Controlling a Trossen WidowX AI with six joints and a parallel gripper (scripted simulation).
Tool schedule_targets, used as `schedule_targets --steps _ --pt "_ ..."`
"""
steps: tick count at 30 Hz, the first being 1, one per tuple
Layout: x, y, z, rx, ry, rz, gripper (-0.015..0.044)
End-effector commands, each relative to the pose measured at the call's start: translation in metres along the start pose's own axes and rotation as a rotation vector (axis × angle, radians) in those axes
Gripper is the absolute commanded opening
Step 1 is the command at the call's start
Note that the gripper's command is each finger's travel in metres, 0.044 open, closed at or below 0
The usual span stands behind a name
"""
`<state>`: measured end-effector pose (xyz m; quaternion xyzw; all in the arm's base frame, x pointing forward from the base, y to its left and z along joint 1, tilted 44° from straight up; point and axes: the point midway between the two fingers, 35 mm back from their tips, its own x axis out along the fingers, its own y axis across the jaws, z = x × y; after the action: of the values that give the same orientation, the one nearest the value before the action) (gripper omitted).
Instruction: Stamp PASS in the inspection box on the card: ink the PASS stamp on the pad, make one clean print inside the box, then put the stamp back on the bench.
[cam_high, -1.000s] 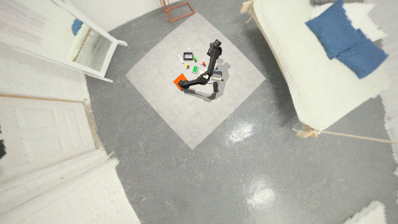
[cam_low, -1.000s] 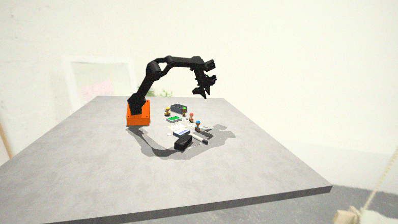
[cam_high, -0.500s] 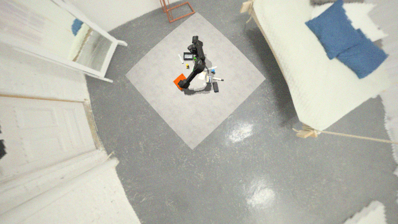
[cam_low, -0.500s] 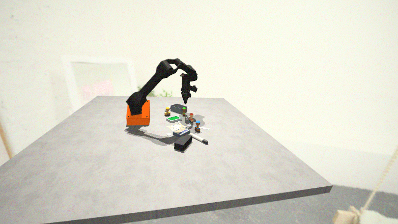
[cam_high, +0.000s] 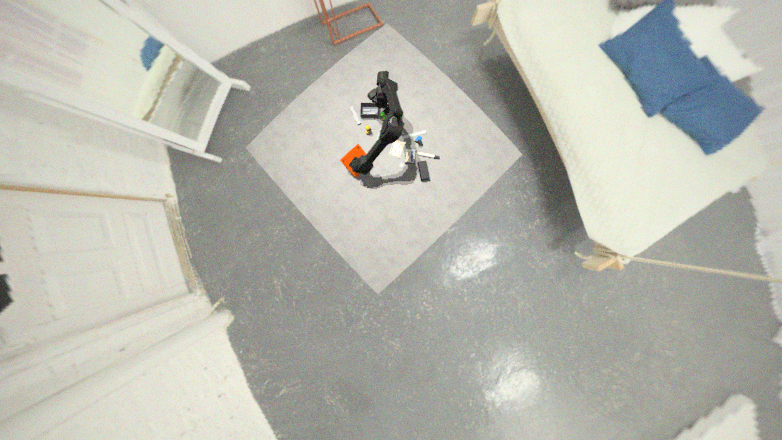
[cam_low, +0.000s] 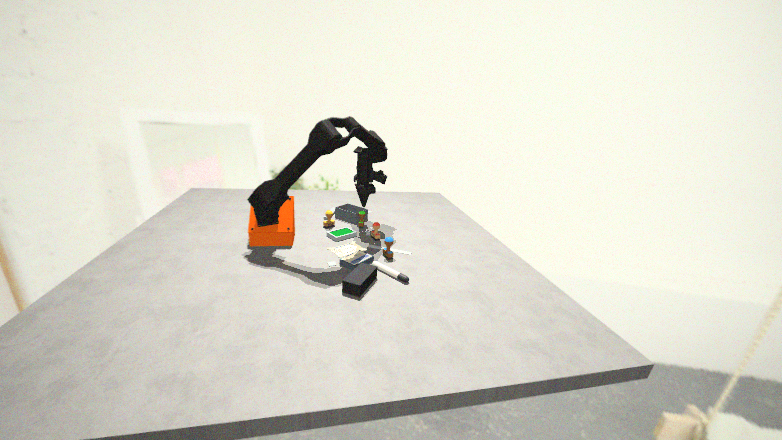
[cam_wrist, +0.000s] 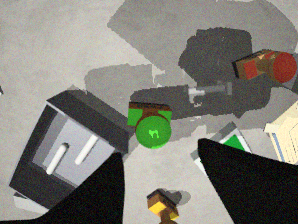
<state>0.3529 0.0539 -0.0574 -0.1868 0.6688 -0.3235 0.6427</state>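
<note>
So the jaws of the gripper (cam_low: 363, 205) (cam_wrist: 160, 147) are partway open, nothing between them, hanging point-down above the green stamp (cam_high: 383, 115) (cam_low: 362, 218) (cam_wrist: 153, 131). That stamp's upright mid-frame in the wrist view, beyond the tips; can't read PASS on any of them. Tight on the left: the dark tray (cam_high: 361, 111) (cam_low: 351, 213) (cam_wrist: 30, 145) sits just beside it. More of a gap toward the red stamp (cam_low: 375, 229) (cam_wrist: 284, 67), upper right. Yellow stamp (cam_high: 368, 130) (cam_low: 328, 218) (cam_wrist: 162, 204) is bottom centre, green ink pad (cam_low: 341, 233) (cam_wrist: 234, 145) lower right, card (cam_high: 397, 148) (cam_low: 345, 251) (cam_wrist: 287, 135) at the right border. In the exterior view, the black block (cam_high: 423, 171) (cam_low: 359, 280) is lower middle, well apart from the table's (cam_high: 377, 235) (cam_low: 218, 339) (cam_wrist: 45, 40) near edge.
</note>
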Motion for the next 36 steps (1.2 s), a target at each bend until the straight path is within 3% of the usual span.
schedule_targets --steps 1,36 --pt "0.011 0.0 -0.002 -0.01 0.009 -0.009 0.0219" --pt "0.068 -0.001 -0.002 -0.009 0.009 -0.013 0.0219"
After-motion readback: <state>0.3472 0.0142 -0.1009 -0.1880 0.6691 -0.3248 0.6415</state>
